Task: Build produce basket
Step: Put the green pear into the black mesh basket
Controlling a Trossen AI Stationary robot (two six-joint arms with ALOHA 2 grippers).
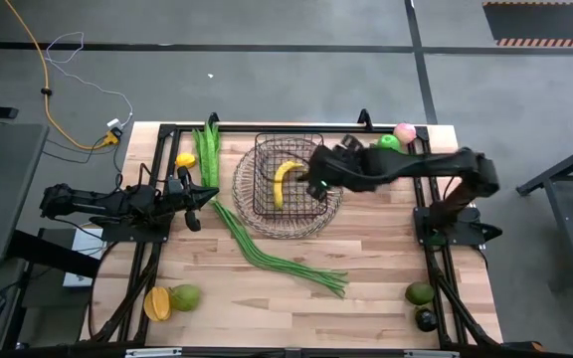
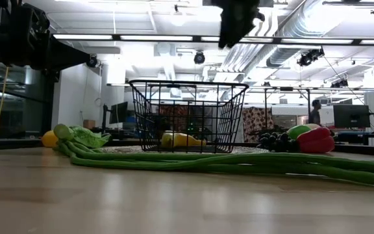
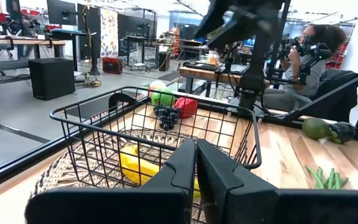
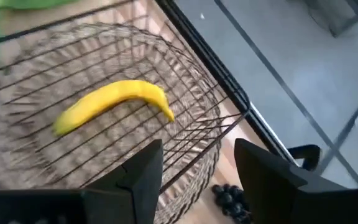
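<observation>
Basket [image 1: 286,184]: far middle of table [image 1: 366,298], holding one banana [image 1: 285,179]. Right gripper [image 1: 316,184]: above basket's right rim, fingers spread, holding nothing. Left gripper [image 1: 205,197]: left of basket, fingers pressed together. Long beans [image 1: 277,254]: loose in front. Grapes [image 4: 229,198]: just outside the rim.

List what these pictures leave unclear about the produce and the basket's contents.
- Dark item at the table's near right corner: too small in the high view to name.
- Fruits behind the right arm: partly covered by the arm in the high view.
- Basket floor: only the banana shows; the right hand, open above it, covers one part.
- Yellow fruit: half hidden behind green leaves in the low view.
</observation>
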